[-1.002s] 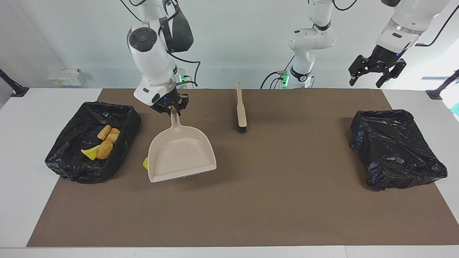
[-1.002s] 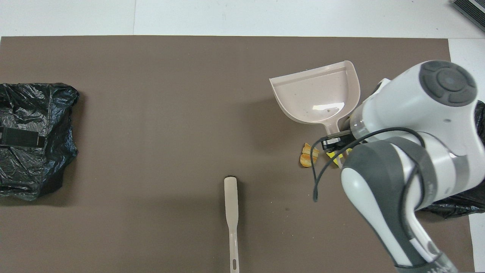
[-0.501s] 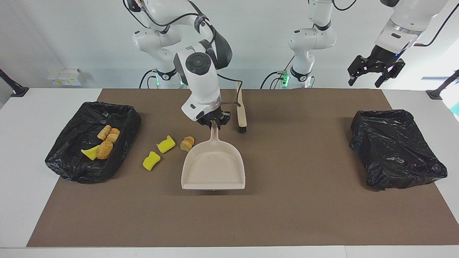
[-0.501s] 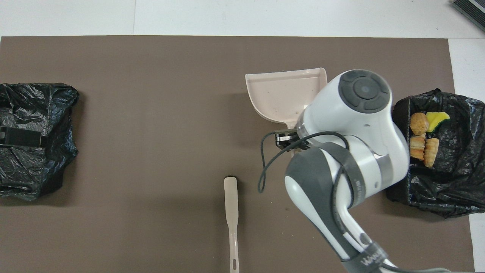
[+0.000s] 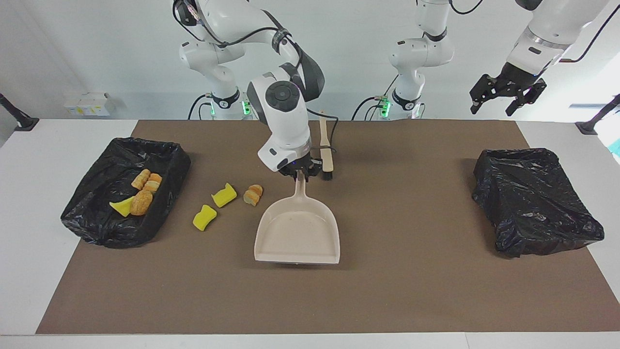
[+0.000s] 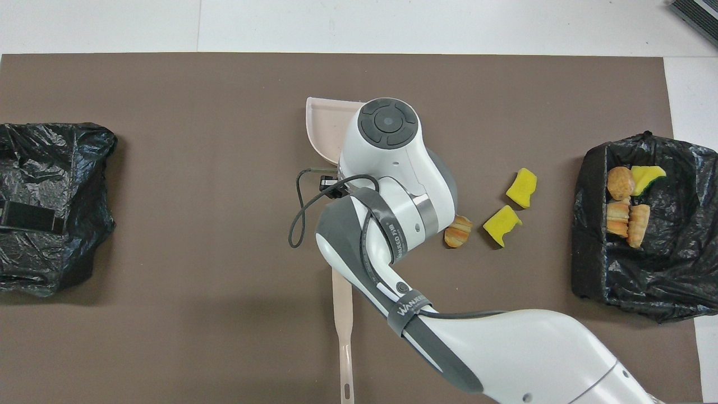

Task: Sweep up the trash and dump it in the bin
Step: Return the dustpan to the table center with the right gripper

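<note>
The dustpan [image 5: 298, 231] slides away from the bin [image 5: 92, 225] toward the middle of the counter [image 5: 411, 291], carried by the right tool [image 5: 301, 175], which is clamped tight on its handle. So where do we stand? Four scraps [image 5: 140, 193] are already in that bin at the right arm's end, but three pieces [image 5: 224, 202] lie loose on the mat between bin and dustpan. The brush [image 5: 325, 145] lies untouched just beside the right tool. The left tool [image 5: 506, 99] hangs high with fingers spread, empty, waiting. Roughly halfway, I'd judge.
</note>
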